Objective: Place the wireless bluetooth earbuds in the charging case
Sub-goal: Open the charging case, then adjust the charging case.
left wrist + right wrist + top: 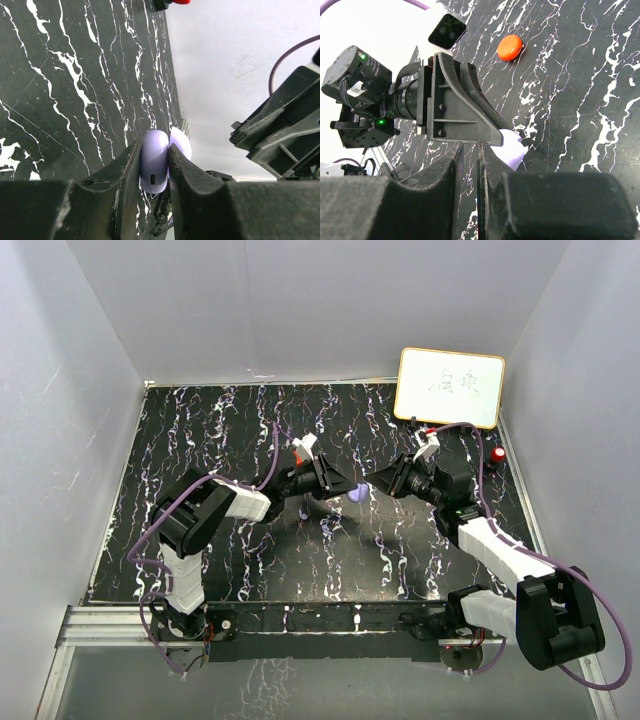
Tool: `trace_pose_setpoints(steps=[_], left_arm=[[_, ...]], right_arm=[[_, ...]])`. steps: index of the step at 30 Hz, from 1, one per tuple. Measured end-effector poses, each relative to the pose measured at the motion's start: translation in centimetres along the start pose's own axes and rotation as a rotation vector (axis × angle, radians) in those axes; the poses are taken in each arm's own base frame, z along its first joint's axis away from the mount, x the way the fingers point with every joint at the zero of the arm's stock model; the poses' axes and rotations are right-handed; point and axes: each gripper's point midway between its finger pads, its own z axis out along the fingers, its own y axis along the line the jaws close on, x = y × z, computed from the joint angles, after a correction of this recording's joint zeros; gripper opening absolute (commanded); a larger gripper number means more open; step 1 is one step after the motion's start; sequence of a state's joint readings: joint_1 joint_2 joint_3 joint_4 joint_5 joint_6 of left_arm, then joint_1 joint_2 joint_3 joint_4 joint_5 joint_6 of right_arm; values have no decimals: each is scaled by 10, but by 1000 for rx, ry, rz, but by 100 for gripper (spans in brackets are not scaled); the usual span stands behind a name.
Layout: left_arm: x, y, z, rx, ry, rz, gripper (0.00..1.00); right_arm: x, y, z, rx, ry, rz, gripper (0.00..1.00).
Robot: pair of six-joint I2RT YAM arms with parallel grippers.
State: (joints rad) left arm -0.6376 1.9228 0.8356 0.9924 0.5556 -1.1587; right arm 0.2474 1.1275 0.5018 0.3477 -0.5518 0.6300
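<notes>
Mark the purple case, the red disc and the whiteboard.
purple case (154, 160): left wrist view, middle of the near shell.
red disc (510, 47): right wrist view, middle of its top.
whiteboard (450, 387): top external view, centre of the writing surface.

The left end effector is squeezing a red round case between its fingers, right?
No. The round case held by the left end effector is pale purple, not red; the left wrist view shows it.
</notes>
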Motion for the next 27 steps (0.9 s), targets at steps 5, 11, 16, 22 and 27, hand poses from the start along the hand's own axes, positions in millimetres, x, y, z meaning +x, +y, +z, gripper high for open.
trace_pose_setpoints(steps=[5, 11, 16, 22, 27], left_arm=[[3, 4, 2, -24, 8, 4, 0], [3, 4, 2, -22, 6, 0, 0], [-3, -5, -1, 18, -16, -18, 0], [-10, -32, -8, 148, -36, -61, 0], [-13, -40, -12, 193, -23, -98, 0]], right_arm=[[0, 0, 0, 4, 6, -13, 20], [3, -4, -4, 35, 15, -14, 46], [-1, -6, -8, 61, 0, -31, 53], [0, -7, -8, 70, 2, -28, 55], [-3, -6, -12, 80, -12, -40, 56]])
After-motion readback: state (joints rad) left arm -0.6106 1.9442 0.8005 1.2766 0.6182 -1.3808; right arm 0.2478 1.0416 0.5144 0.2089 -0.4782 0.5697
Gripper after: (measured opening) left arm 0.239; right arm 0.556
